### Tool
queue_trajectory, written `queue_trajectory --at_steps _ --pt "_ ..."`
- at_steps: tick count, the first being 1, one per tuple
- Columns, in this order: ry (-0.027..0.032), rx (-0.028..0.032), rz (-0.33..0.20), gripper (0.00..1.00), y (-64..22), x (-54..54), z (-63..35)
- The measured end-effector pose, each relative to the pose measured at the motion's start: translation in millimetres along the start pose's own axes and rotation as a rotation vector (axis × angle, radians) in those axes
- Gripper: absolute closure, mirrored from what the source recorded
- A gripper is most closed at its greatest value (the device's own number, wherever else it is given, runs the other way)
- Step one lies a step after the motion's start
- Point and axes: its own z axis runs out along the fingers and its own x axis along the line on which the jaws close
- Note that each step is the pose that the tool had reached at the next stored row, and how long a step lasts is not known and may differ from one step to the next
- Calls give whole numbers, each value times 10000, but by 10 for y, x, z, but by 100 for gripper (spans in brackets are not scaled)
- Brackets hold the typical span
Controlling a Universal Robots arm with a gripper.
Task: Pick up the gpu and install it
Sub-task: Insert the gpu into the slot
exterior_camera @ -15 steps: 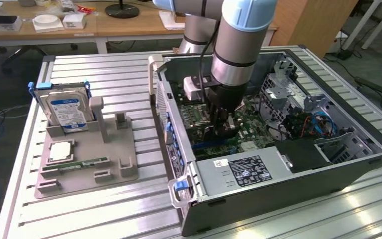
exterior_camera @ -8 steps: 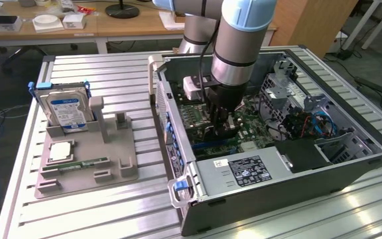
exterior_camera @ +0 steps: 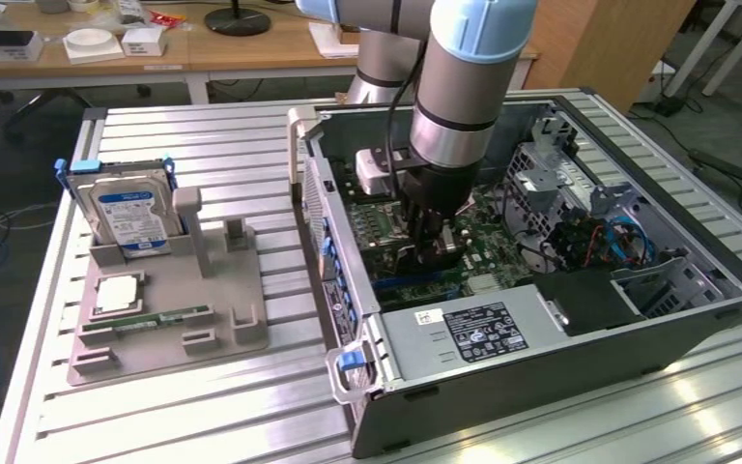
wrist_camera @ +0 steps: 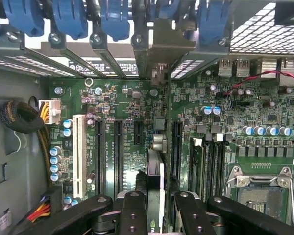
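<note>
Seen edge-on, the gpu (wrist_camera: 155,169) is a thin dark card with its pale metal bracket (wrist_camera: 161,46) up against the case's rear slot openings. My gripper (wrist_camera: 157,198) is shut on it, one black finger (wrist_camera: 132,210) on each side. The card stands upright over the green motherboard (wrist_camera: 264,107), between two long black expansion slots (wrist_camera: 118,152). I cannot tell whether its edge sits in a slot. In the exterior view my gripper (exterior_camera: 425,253) reaches straight down into the open computer case (exterior_camera: 680,290), and the arm hides most of the card.
A white slot (wrist_camera: 78,154), the CPU socket (wrist_camera: 257,188) and a cable bundle (wrist_camera: 19,117) surround the card. Blue latches (wrist_camera: 68,17) line the rear. Outside the case, a grey fixture (exterior_camera: 204,333) holds a hard drive (exterior_camera: 127,208), a memory stick (exterior_camera: 152,317) and a chip (exterior_camera: 116,293).
</note>
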Motion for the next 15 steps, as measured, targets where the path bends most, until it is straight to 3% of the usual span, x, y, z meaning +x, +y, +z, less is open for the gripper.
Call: queue_trajectory --at_steps 15 --pt "-8 2 0 73 0 0 16"
